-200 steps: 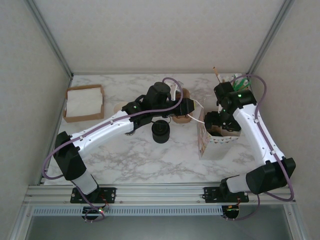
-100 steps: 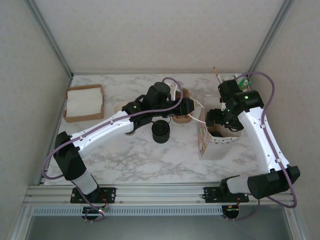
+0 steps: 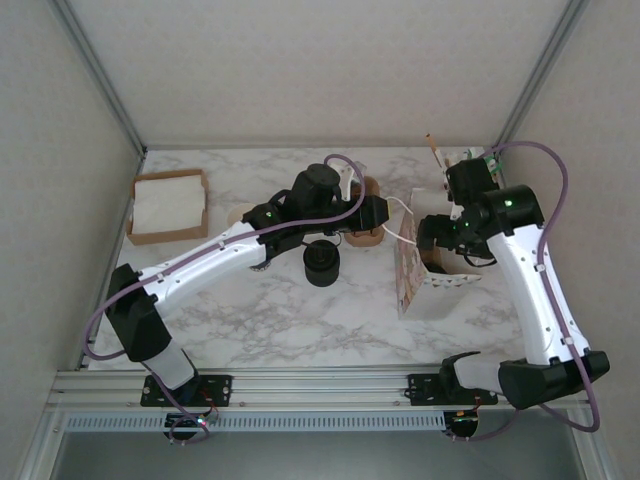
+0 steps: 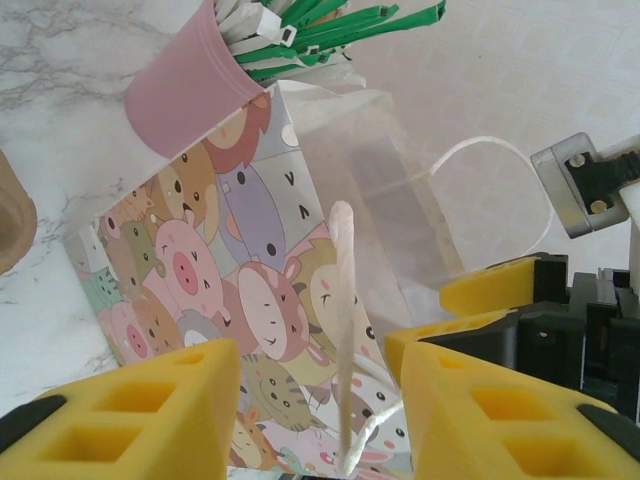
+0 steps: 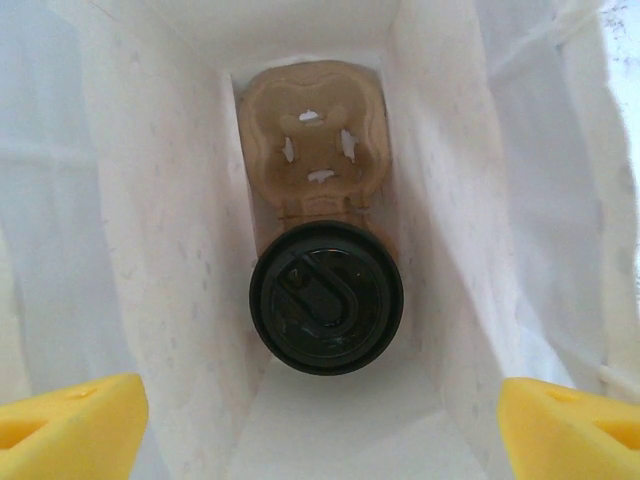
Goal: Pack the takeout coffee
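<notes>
The takeout coffee [image 5: 326, 297], its round black lid facing up, stands in a brown cardboard carrier [image 5: 315, 140] at the bottom of the animal-print paper bag [image 3: 410, 285]. My right gripper [image 5: 320, 430] hangs open above the bag's mouth, nothing between its yellow fingertips; in the top view it [image 3: 435, 238] sits over the bag. My left gripper [image 4: 320, 400] is at the bag's left side [image 4: 230, 260]. The white handle strap [image 4: 343, 300] runs loosely between its parted fingers, with a gap on both sides. In the top view this gripper [image 3: 385, 213] is beside the handle loop.
A stack of black lids [image 3: 322, 262] stands under the left arm. A brown cardboard cup carrier sits behind that gripper. A pink cup of green stirrers [image 4: 190, 85] is behind the bag. A cardboard tray of white napkins [image 3: 168, 205] lies at the far left.
The right arm has risen, lifting its gripper out of the bag. The left arm has stayed put at the handle.
</notes>
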`<state>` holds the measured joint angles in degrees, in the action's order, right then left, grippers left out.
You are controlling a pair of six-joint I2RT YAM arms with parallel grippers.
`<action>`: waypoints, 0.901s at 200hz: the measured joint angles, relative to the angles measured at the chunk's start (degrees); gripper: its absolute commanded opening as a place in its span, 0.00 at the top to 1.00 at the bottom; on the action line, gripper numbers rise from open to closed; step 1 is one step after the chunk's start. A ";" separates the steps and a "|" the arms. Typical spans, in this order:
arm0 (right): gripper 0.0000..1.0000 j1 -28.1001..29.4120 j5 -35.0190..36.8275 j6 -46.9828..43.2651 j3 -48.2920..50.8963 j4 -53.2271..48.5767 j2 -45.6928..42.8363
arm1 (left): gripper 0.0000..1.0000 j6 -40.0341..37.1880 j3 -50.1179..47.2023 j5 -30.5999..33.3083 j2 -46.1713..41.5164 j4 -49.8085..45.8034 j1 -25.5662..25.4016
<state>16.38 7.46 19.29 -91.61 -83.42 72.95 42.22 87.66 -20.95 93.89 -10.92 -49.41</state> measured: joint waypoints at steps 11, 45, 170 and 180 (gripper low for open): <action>0.10 -0.02 0.00 0.04 -0.42 0.04 -0.50 | 0.53 0.00 0.00 0.13 -0.17 0.07 -0.15; 0.10 0.00 -0.02 0.28 -1.75 0.11 -2.12 | 0.48 0.00 -0.02 0.79 -1.14 0.87 -0.44; 0.15 -0.02 -1.51 0.35 -3.43 6.19 -12.90 | 0.15 -1.86 -5.44 4.72 -9.57 6.56 -1.29; 0.14 -0.02 -1.51 0.35 -3.43 7.15 -14.45 | 0.10 -2.25 -6.62 5.35 -11.10 7.21 -1.33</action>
<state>16.36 5.96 19.64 -95.04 -76.27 58.50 39.97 81.03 -15.59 82.78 -3.70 -50.74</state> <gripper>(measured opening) 0.853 0.841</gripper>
